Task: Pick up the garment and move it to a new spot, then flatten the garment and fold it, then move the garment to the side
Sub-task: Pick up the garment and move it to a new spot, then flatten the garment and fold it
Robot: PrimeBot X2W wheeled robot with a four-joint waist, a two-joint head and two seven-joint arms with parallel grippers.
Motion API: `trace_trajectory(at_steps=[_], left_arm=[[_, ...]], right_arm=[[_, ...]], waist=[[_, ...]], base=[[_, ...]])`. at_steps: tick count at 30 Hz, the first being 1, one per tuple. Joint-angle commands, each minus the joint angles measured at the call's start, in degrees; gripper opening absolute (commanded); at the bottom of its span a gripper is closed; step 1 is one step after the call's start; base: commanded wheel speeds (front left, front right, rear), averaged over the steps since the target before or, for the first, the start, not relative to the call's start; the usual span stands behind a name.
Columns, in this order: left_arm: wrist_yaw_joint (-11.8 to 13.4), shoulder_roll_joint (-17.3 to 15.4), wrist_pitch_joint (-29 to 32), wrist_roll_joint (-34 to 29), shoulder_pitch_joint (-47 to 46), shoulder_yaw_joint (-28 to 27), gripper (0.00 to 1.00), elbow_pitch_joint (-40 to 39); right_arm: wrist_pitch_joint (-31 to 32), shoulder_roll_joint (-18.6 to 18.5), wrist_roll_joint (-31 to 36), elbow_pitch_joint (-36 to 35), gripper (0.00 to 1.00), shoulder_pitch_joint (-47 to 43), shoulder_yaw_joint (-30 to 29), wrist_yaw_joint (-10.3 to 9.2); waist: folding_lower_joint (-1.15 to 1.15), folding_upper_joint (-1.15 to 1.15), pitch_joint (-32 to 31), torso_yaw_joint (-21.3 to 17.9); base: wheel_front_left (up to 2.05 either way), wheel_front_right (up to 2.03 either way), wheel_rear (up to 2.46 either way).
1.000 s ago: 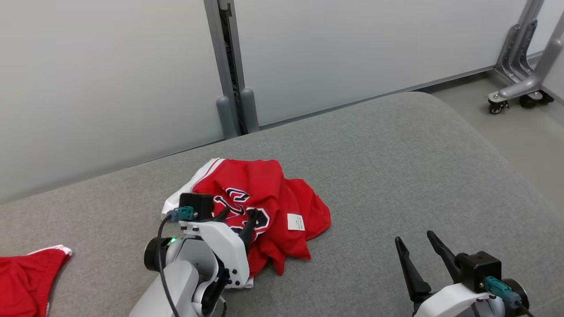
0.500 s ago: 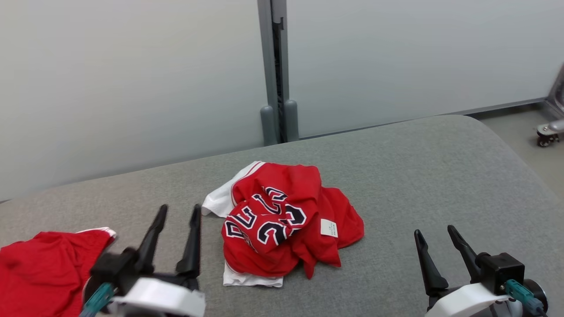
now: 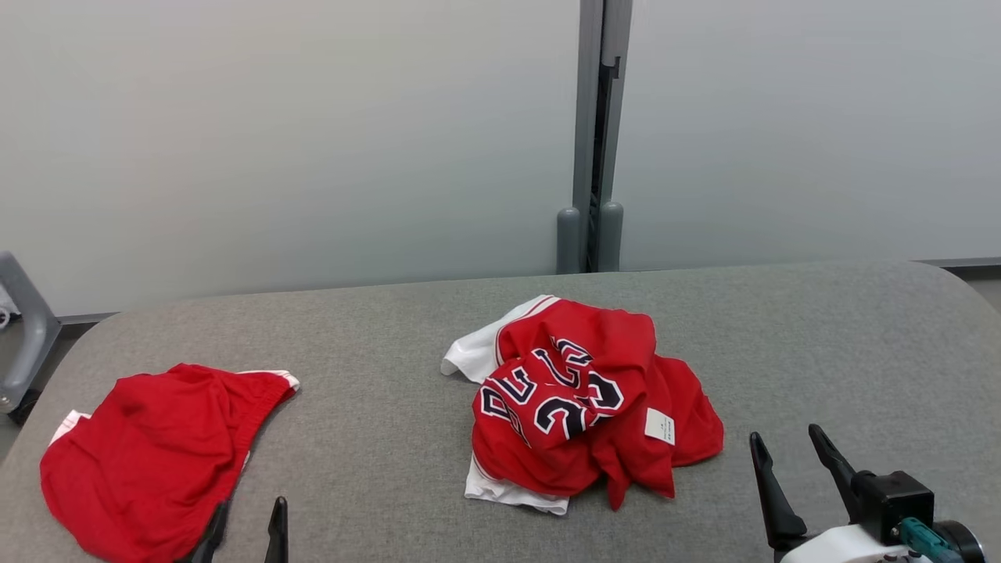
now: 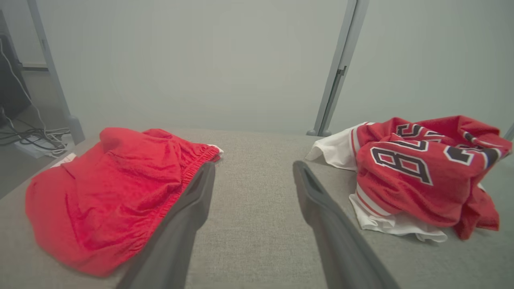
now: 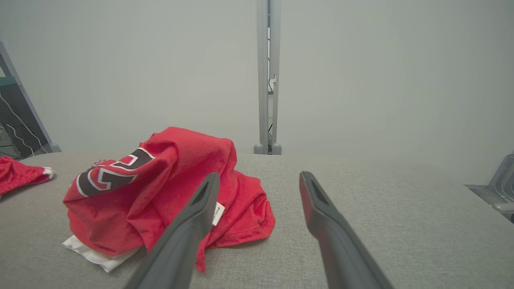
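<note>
Crumpled red jersey (image 3: 586, 399) between left gripper (image 3: 250, 507) and right gripper (image 3: 784, 432), both spread, empty; likely light, limp; pinch white edge (image 3: 508, 493).

The crumpled red mesh jersey (image 3: 586, 407) carries dark, white-edged characters broken by folds; one is perhaps a "2". The print on its small white tag (image 3: 659, 426) is too small to read.

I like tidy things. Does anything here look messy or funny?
Yes. The jersey in the middle of the table is crumpled in a heap, its lettering bunched and a white tag sticking out. The shorts at the left end are rumpled too. Nothing looks torn or spilled.
</note>
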State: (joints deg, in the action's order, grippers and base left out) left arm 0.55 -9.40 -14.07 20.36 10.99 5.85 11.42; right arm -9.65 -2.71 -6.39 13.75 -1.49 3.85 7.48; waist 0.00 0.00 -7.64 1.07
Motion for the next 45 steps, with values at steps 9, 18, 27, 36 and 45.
trace_trajectory(at_steps=[9, 18, 27, 36, 45], left_arm=[[0.0, -0.9, 1.5, 1.3, 0.3, -0.4, 1.00, 1.4], [0.9, -1.3, 1.7, 1.6, 1.1, -0.5, 1.00, -0.2], [0.3, -0.3, 3.5, 3.7, 0.2, 0.0, 1.00, 0.4], [-2.3, 2.2, 10.2, 5.4, -6.1, 4.6, 1.00, 4.2], [-3.2, 4.5, 17.9, 4.8, -14.6, 11.5, 1.00, 11.5]], right_arm=[[2.8, -0.3, 1.1, -0.2, 1.00, -1.6, -0.8, 0.02], [2.5, -0.3, -1.0, -1.0, 1.00, -2.1, -1.1, 0.02], [2.2, -0.3, -2.6, -0.2, 1.00, -1.2, 0.4, 0.02], [3.0, -0.3, -2.3, -1.0, 1.00, 0.7, 2.7, 0.02], [3.5, -0.3, -1.7, -1.3, 1.00, 0.8, 2.9, 0.02]], waist=[[0.00, 0.00, -0.5, 1.0], [0.00, 0.00, 0.1, 0.3], [0.00, 0.00, 0.7, -0.8], [0.00, 0.00, 3.0, -7.7], [0.00, 0.00, 5.5, -16.8]], base=[[0.00, 0.00, 0.00], [0.00, 0.00, 0.00], [0.00, 0.00, 0.00], [0.00, 0.00, 0.00], [0.00, 0.00, 0.00]])
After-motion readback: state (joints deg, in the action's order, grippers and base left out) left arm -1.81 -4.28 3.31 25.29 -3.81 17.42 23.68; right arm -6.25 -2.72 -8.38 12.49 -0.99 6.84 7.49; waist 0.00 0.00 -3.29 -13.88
